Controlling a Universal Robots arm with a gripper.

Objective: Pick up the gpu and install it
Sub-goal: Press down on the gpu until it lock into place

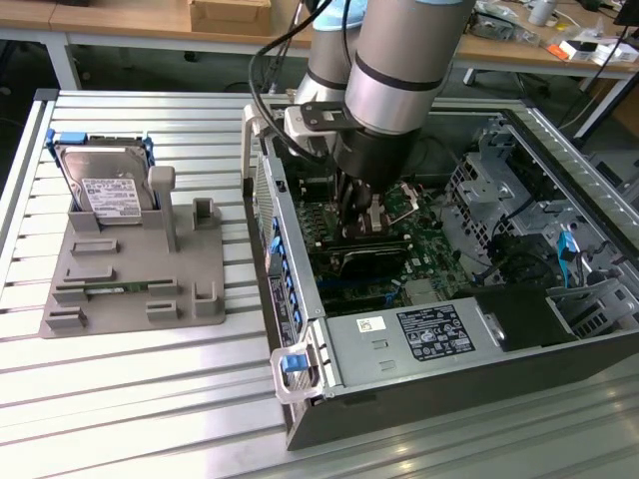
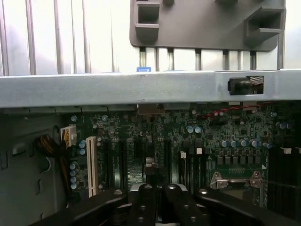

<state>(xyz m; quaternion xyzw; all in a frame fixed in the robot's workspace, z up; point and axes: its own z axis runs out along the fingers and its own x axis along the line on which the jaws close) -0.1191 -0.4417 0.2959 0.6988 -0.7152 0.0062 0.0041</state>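
Inside the open PC case (image 1: 300, 334), low over the motherboard (image 1: 431, 232), sits a dark card-like block (image 1: 371, 255) right under the fingertips. That's my best guess for the gpu, but no fan or bracket is clear enough to be sure. Gripper (image 1: 361, 228) is down in the case with jaws together. Can't tell whether they pinch the card's top edge or just press on it. In the wrist view the gripper (image 2: 157, 200) hangs over the expansion slots, with the white slot (image 2: 91, 165) off to one side and the motherboard (image 2: 188, 141) beyond.

Step, as I read it: install phase, card at the slot area, pickup looks done. Seating would call for the card edge lined up with the slot, bracket toward the case's rear wall, and a straight push with no tilt.

Outward: grey fixture tray (image 1: 130, 311) sits on the slatted table (image 1: 150, 409) at the exterior view's left. It holds the hard drive (image 1: 108, 195) and the memory stick (image 1: 108, 289), well apart from the gripper.
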